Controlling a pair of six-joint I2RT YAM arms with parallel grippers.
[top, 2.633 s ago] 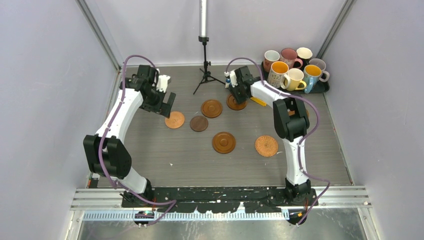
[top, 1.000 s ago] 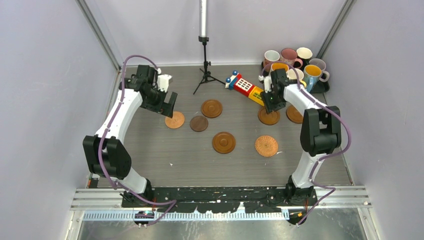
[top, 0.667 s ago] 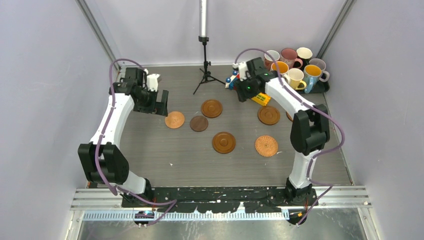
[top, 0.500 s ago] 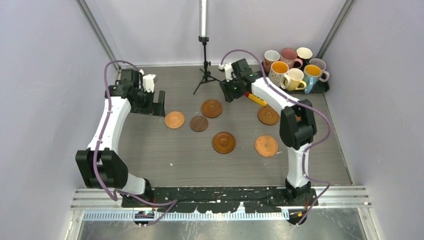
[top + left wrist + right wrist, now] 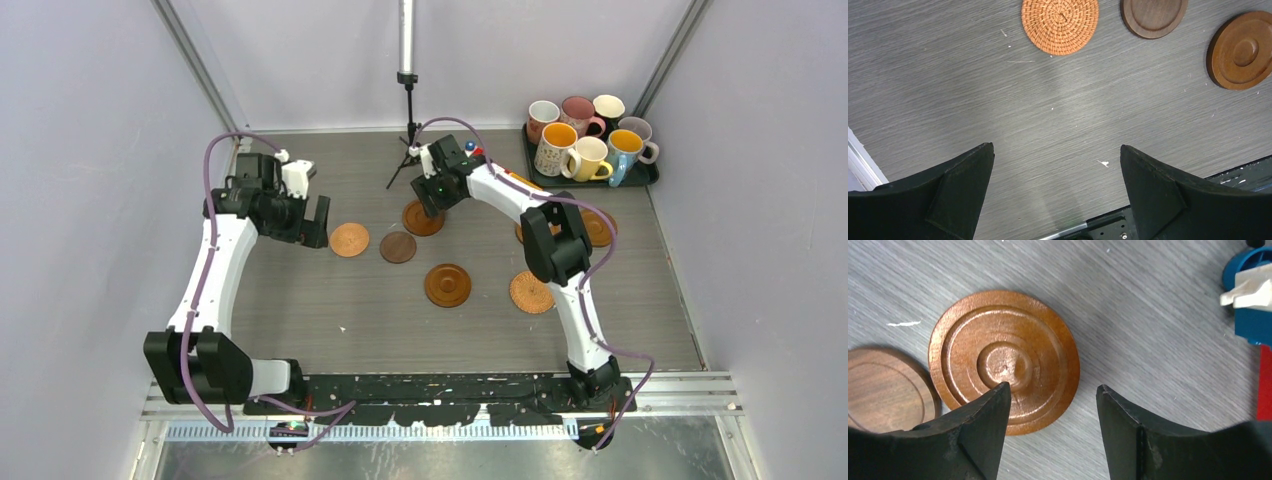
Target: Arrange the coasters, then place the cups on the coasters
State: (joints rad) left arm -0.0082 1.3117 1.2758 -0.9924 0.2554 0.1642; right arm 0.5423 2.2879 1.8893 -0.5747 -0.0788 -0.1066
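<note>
Nearest the bases: ringed brown coaster and near woven coaster, flat, well apart. Next row: left woven coaster and dark coaster.

Left tool is spread wide and empty over the bare desk.

Right tool is spread, pinching nothing, over the grooved coaster.

Risk: one finger sits over the disc's face, not past its rim. Descending like that would likely jam or tip the disc. The dark coaster is just beside it, so a shove could knock that too.

Toy block is close on the other side and the tripod legs are near the wrist, both snag hazards.

Cups are far right on the tray, none on a coaster yet.
</note>
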